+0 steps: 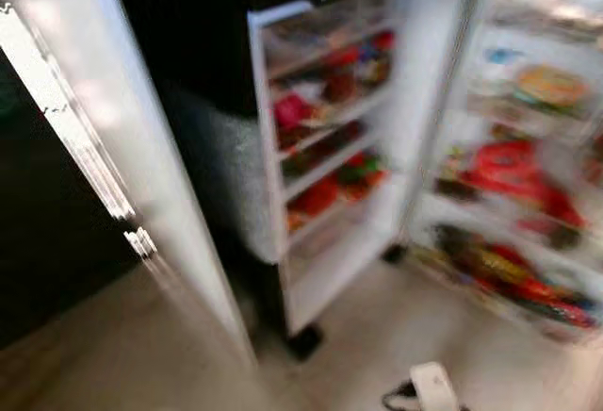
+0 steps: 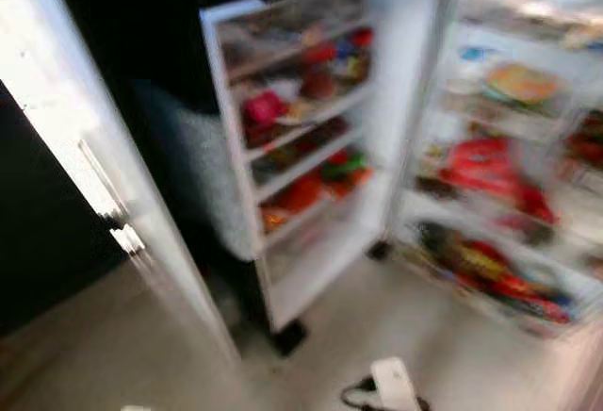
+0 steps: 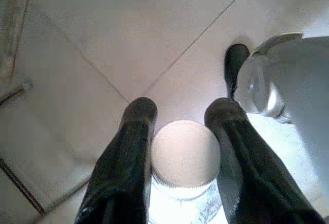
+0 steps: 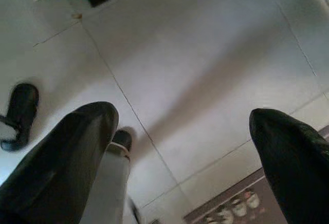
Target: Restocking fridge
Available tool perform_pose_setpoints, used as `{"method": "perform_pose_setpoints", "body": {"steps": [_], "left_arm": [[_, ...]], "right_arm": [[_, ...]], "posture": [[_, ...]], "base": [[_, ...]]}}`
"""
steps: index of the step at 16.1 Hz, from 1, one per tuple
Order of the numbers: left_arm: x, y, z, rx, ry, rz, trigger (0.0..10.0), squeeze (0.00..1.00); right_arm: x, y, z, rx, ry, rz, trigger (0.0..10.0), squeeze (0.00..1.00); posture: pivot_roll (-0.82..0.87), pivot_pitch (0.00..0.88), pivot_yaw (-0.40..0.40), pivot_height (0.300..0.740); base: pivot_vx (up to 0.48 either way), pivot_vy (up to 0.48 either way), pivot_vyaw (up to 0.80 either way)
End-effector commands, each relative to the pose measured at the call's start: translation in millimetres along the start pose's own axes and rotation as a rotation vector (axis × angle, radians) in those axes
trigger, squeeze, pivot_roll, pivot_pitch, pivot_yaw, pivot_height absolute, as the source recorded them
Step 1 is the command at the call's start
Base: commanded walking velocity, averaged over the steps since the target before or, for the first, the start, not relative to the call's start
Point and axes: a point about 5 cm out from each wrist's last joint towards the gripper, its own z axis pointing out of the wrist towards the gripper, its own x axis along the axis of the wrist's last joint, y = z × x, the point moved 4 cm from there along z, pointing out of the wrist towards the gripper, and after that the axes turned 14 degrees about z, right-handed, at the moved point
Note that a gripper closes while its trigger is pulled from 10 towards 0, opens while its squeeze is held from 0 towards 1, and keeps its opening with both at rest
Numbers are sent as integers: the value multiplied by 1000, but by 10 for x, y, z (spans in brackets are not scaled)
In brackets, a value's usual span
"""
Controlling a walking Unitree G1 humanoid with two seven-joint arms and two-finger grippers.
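Note:
In the left wrist view my left gripper (image 3: 182, 111) is shut on a bottle with a round white ribbed cap (image 3: 185, 154), one black finger on each side, hanging over the pale tiled floor. My right gripper (image 4: 185, 116) is open with nothing between its fingers, also above floor tiles. The eye views are blurred. They show the fridge open ahead: its inner shelves with red and green packs, and the racks of its swung-out door at the right crowded with red and yellow items. A white object (image 1: 433, 387) shows low in the eye views.
A second white door panel (image 1: 113, 147) stands open at the left with a dark gap behind it. A black foot (image 1: 306, 340) sits under the fridge body. Pale floor tiles (image 1: 377, 336) lie before the fridge. A dark patterned mat edge (image 4: 226, 208) is near the right gripper.

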Motion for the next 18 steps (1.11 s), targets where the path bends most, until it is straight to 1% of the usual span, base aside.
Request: {"method": "perform_pose_setpoints", "body": {"steps": [1,13,18], "left_arm": [[-41,-68,-1,16,-14,11,10000,0],[-24,-64,3,21,-17,-12,10000,0],[-22,-58,3,21,-18,-19,10000,0]], "right_arm": [[24,-44,4,11,6,-3,10000,0],[68,-43,9,21,10,-47,10000,0],[74,-39,9,23,10,-49,10000,0]], "posture": [[-42,0,-15,740],[-39,0,-21,740],[-36,0,-26,740]], "base": [[0,0,800],[0,0,800],[0,0,800]]}}
